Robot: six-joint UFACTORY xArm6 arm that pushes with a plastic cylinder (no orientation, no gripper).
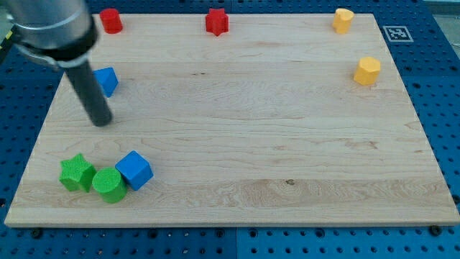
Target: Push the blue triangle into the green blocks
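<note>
A blue triangle block (107, 80) lies at the view's left, partly hidden behind my dark rod. My tip (102, 121) rests on the board just below the triangle, a little toward the view's bottom. A green star block (76, 173) and a green cylinder (109, 185) sit side by side near the view's bottom left. A blue cube (134, 170) touches the cylinder on its right side. The tip stands well above the green blocks in the view.
A red cylinder (111, 20) and a red star (216, 21) sit along the board's top edge. Two yellow blocks (343, 19) (367, 70) sit at the top right. The wooden board (244, 129) lies on a blue pegboard table.
</note>
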